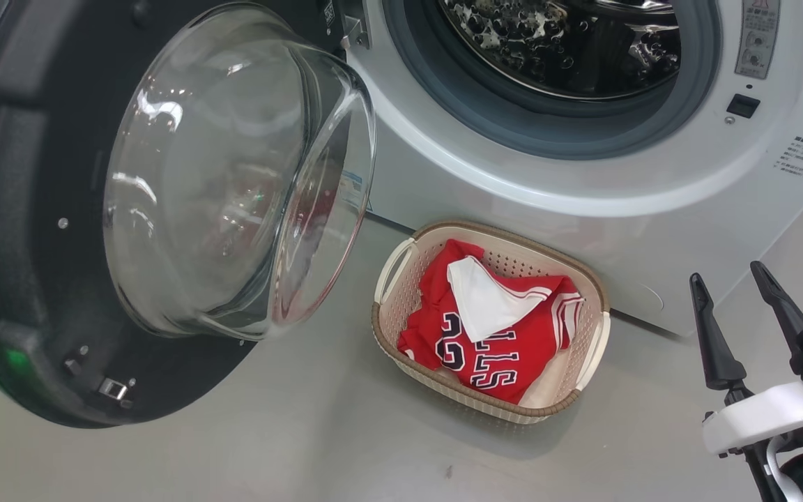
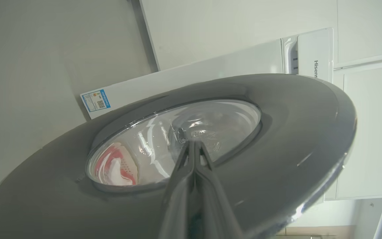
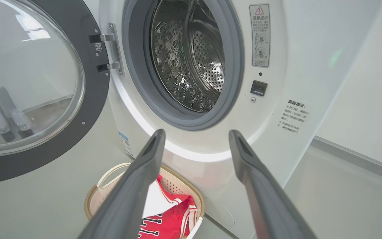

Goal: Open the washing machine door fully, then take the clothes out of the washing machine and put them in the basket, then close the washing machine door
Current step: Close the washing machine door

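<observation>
Two fingers, my left gripper (image 2: 194, 143): pressed together into one point, nothing between them. Tips lie over the outer face of the large round glossy black washing machine door (image 2: 277, 139), at its clear window. Whether they touch it I cannot tell.
Two fingers, my right gripper (image 1: 728, 275): spread wide with nothing between them, in the air to the right of the basket, pointing towards the machine front.
Door: stands wide open, left of the opening, on its metal hinge (image 3: 106, 53). Its bulging clear glass bowl (image 1: 234, 174) faces out over the floor.
Clothes: red jersey with black-and-white lettering and white lining (image 1: 513, 348), crumpled inside the basket.
Basket: small cream perforated plastic basket with brown woven-look rim (image 1: 499, 233), on the pale grey floor (image 1: 304, 446), just in front of the machine, below the opening and right of the door.
Machine: big white front-loading washing machine (image 1: 513, 188). Grey rubber gasket (image 1: 443, 104) rings the perforated steel drum (image 1: 562, 42), whose bare metal wall shows.
</observation>
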